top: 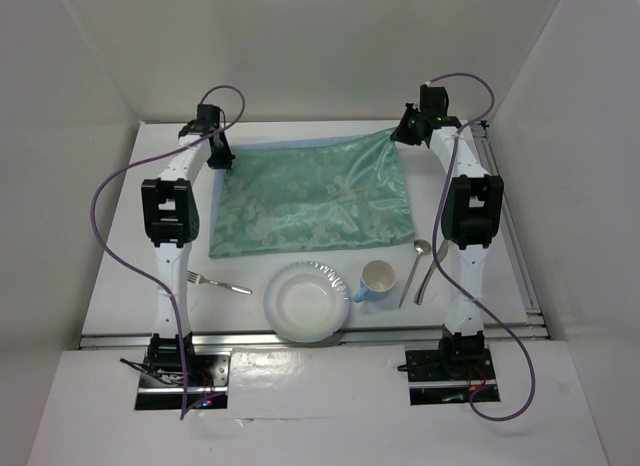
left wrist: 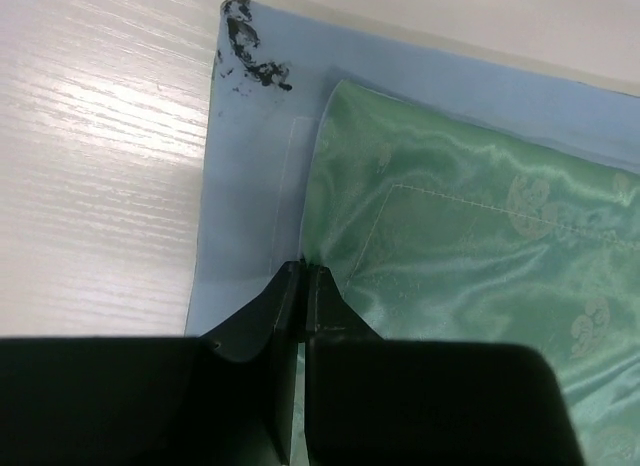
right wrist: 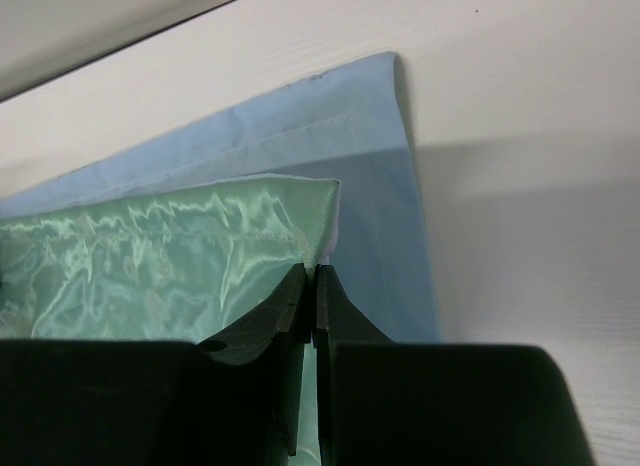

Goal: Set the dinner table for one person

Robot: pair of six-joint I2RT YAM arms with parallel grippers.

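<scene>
A shiny green patterned mat [top: 312, 196] lies on a pale blue cloth [left wrist: 240, 186] at the back of the white dinner table [top: 125, 256]. My left gripper [top: 224, 158] is at the mat's far left edge. In the left wrist view its jaws [left wrist: 303, 271] are pressed together on that edge. My right gripper [top: 398, 138] is shut on the mat's far right corner [right wrist: 320, 201] and holds it slightly raised above the blue cloth [right wrist: 385, 186]. Along the front lie a fork [top: 222, 283], a paper plate [top: 307, 302], a blue and white cup [top: 377, 280], a spoon [top: 417, 266] and a knife [top: 432, 273].
White walls enclose the table on three sides. A metal rail [top: 300, 336] runs along the near edge, and another runs down the right side [top: 517, 248]. A black smudge [left wrist: 250, 56] marks the blue cloth's far left corner. Purple cables loop off both arms.
</scene>
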